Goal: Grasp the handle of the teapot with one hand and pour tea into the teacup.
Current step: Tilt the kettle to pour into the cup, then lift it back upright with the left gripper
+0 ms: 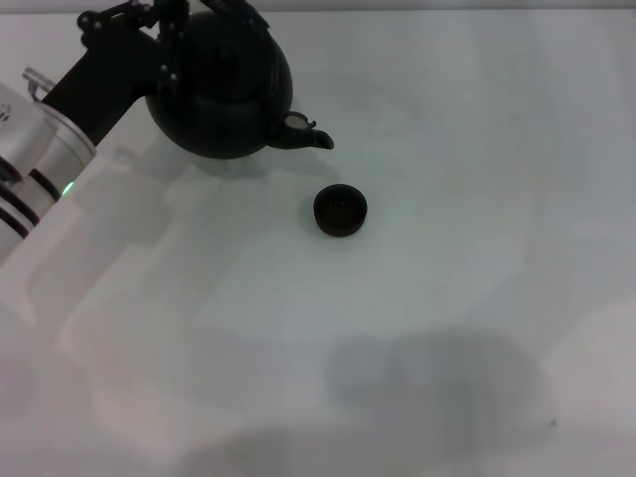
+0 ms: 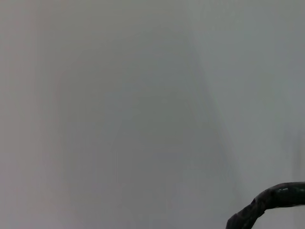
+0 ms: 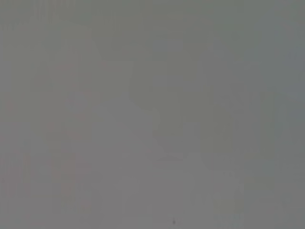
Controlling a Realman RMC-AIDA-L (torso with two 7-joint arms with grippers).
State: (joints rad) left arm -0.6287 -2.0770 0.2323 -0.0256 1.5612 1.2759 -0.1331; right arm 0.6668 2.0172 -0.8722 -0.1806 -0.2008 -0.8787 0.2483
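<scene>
**Left gripper at the teapot's handle, cup waiting beside the spout**

At the far left of the white table (image 1: 447, 328), the left gripper (image 1: 189, 18) sits on top of the teapot (image 1: 221, 87), at the spot where the handle (image 2: 267, 205) arches over the lid. It is clamped on the handle, though black fingers and black pot merge in the head view. Behind it, the left arm (image 1: 60, 129) runs from a black wrist section back to a silver link with a green light. The teapot's round black body appears tilted, its short spout (image 1: 303, 132) pointing toward the robot's right and slightly down. The teacup (image 1: 341, 210) stands upright on the table just beside and below the spout tip, not touching it. A curved piece of the rough dark handle crosses one corner of the left wrist view. Only bare table shows in the right wrist view.
</scene>
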